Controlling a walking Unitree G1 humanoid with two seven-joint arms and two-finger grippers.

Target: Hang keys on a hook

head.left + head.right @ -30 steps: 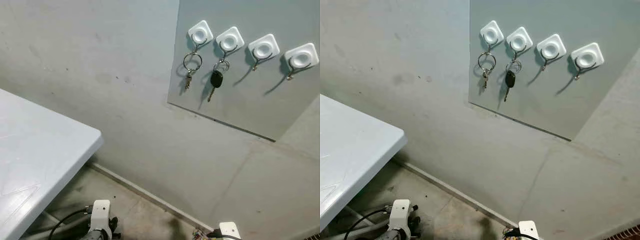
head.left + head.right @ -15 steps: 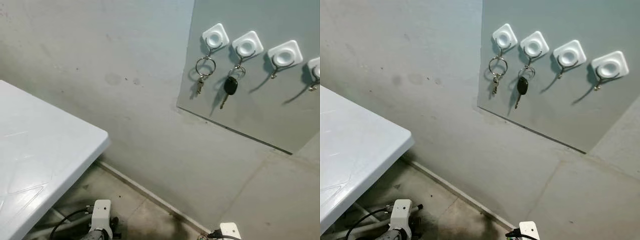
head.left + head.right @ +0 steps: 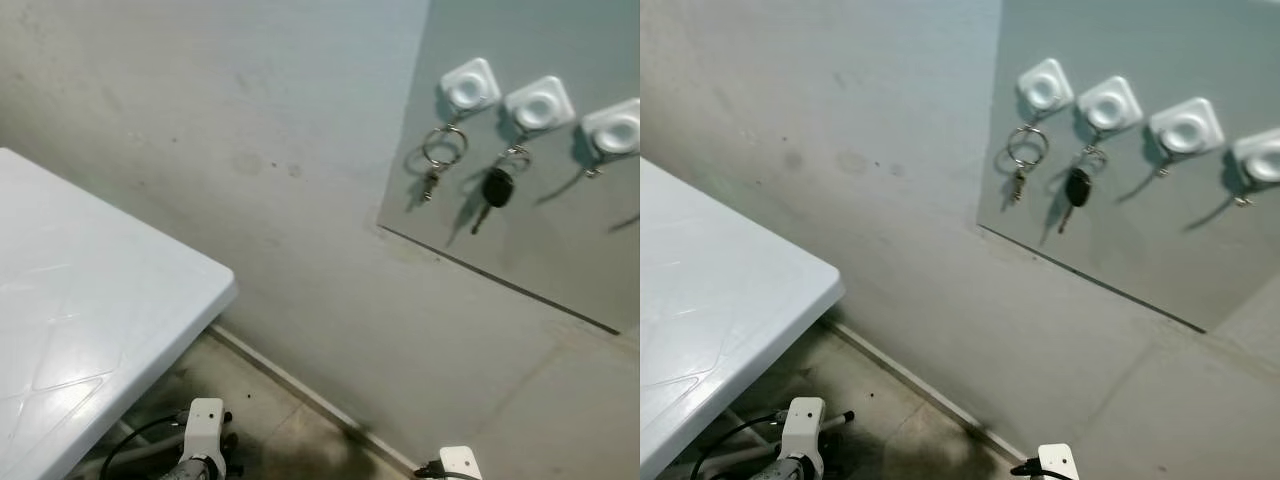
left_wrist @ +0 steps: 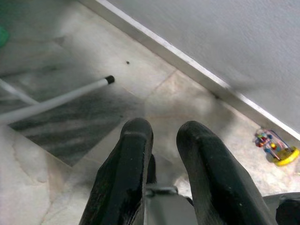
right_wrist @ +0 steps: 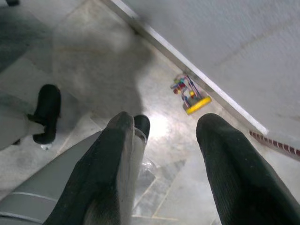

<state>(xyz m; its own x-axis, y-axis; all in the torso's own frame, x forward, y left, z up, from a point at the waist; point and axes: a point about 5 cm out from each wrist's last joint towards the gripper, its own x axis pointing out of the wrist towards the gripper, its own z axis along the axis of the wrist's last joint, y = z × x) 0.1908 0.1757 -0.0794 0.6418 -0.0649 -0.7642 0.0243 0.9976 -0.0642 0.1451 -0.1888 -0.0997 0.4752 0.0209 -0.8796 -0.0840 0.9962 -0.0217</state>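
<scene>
Metal key ring (image 3: 443, 150) and black car key (image 3: 494, 188) hang on hooks; task appears done. Left claw (image 4: 164, 140) slightly parted, right claw (image 5: 164, 136) wide, both empty.

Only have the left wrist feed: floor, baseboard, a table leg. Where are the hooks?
Observer: In the head views, four white hooks sit in a row on a grey board on the wall, up and to the robot's right.
Operator: Any free?
Observer: The third hook and fourth hook are bare. The first carries a key ring and the second a black-headed key.
Operator: Right gripper holding keys?
Observer: No. The right gripper is open with nothing between its fingers, hanging low over the floor.
</scene>
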